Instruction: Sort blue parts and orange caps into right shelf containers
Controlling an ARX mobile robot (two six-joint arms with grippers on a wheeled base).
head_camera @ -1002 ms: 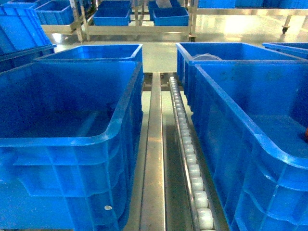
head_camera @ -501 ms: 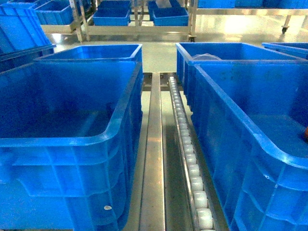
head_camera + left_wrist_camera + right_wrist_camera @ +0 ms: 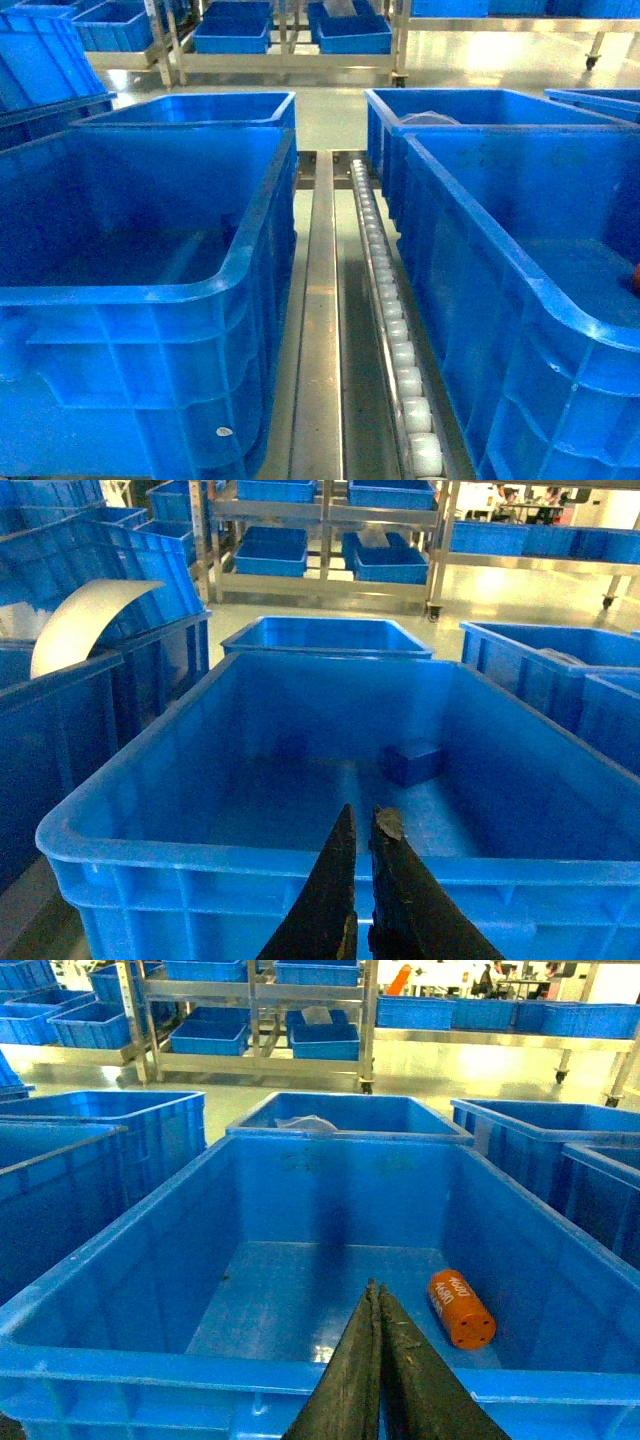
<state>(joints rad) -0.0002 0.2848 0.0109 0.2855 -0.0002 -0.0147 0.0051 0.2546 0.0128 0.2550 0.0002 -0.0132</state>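
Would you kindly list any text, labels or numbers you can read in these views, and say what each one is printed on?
Orange cap in the right crate: white lettering along its side, too blurred and upside down to read.
Blue part in the left crate: no marking visible.
Crate walls and shelving: no readable text.

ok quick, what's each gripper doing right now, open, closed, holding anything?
Left gripper: closed, jaws nearly touching, holding nothing, above the near rim of a blue crate.
Right gripper: closed, empty, above the crate holding an orange cap.

hand (image 3: pixel 378 1305) closed above near rim of blue crate (image 3: pixel 130 1250); orange cap (image 3: pixel 460 1308) lies inside.
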